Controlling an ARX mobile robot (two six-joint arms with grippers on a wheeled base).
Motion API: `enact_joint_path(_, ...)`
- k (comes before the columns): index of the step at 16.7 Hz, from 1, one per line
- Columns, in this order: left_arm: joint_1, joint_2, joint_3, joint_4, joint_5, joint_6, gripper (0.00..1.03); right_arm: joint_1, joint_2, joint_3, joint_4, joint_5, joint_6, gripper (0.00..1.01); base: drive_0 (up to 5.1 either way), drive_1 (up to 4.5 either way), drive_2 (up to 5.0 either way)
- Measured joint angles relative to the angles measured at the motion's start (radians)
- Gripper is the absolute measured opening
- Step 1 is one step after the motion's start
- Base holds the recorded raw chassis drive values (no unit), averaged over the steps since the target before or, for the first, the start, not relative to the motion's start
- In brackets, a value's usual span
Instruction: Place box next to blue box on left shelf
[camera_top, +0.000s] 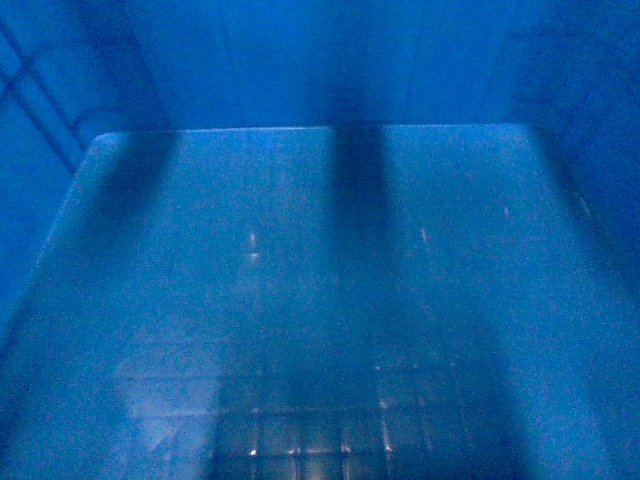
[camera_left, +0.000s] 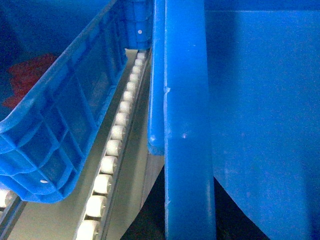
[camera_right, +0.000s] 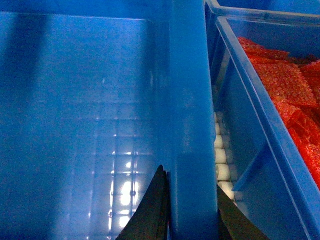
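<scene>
Your right gripper (camera_right: 192, 210) fingers pinch the box (camera_right: 185, 115) rim. Your left fingers are in sight, closed on the rim too. Roller wheels (camera_left: 112, 147) run beside it.

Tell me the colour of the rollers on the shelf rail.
White rollers; the left wrist view shows them best.
</scene>
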Motion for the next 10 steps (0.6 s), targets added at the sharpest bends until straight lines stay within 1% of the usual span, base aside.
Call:
enact_joint_path(8, 0.0, 0.0, 0.0, 0.0, 0.0, 0.0, 0.07, 0.0, 0.0, 0.0, 0.0, 0.0, 0.0, 0.1, 0.0, 0.0, 0.0)
enact_joint_path(9, -0.006, -0.004, -0.015, 0.053, -0.025, 0.014, 0.07, 0.0, 0.0, 0.0, 0.0, 0.0, 0.0, 0.1, 0.0, 0.0, 0.0)
enact_joint_path(10, -0.044, -0.021, -0.098, 0.221, -0.111, 0.06, 0.07, -0.001, 0.002, -0.001, 0.014, 0.012, 0.004, 0.1, 0.0, 0.0, 0.0)
